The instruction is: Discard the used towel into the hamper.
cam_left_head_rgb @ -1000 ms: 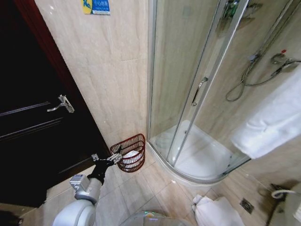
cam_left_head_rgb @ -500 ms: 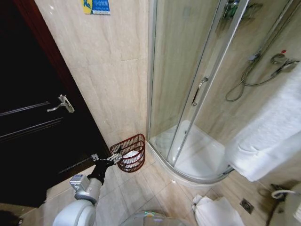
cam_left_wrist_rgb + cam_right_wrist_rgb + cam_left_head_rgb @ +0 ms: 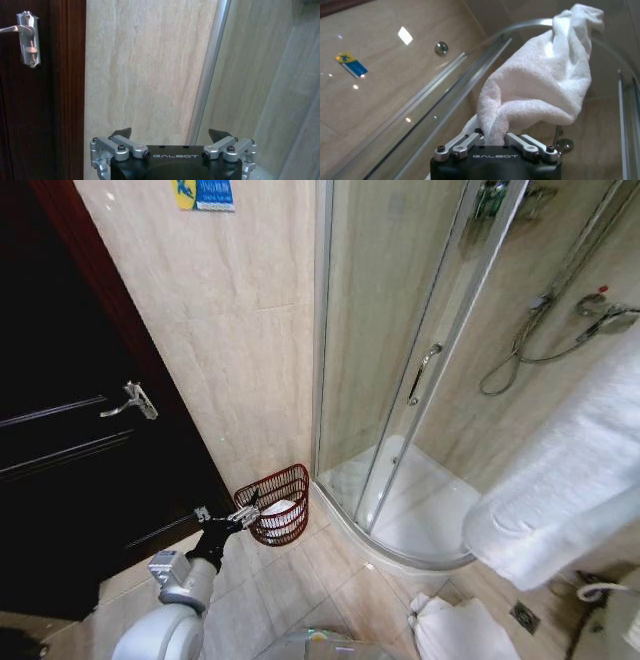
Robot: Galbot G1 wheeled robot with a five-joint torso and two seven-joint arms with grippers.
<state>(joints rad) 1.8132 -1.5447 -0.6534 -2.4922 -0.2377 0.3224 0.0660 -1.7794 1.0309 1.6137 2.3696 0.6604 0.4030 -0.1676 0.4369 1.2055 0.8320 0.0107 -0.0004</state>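
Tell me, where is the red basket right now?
In the head view the hamper stands on the floor against the wall, between the dark door and the shower, beside the left gripper.

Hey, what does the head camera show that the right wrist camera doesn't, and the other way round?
Head view alone: the hamper on the floor by the wall, white cloth already inside it, the left end effector open at its rim, and the dark door.

Right wrist view alone: the right end effector shut on the white towel, seen close up.

Both: the towel held up, the glass shower enclosure, and the blue and yellow sticker on the beige wall.
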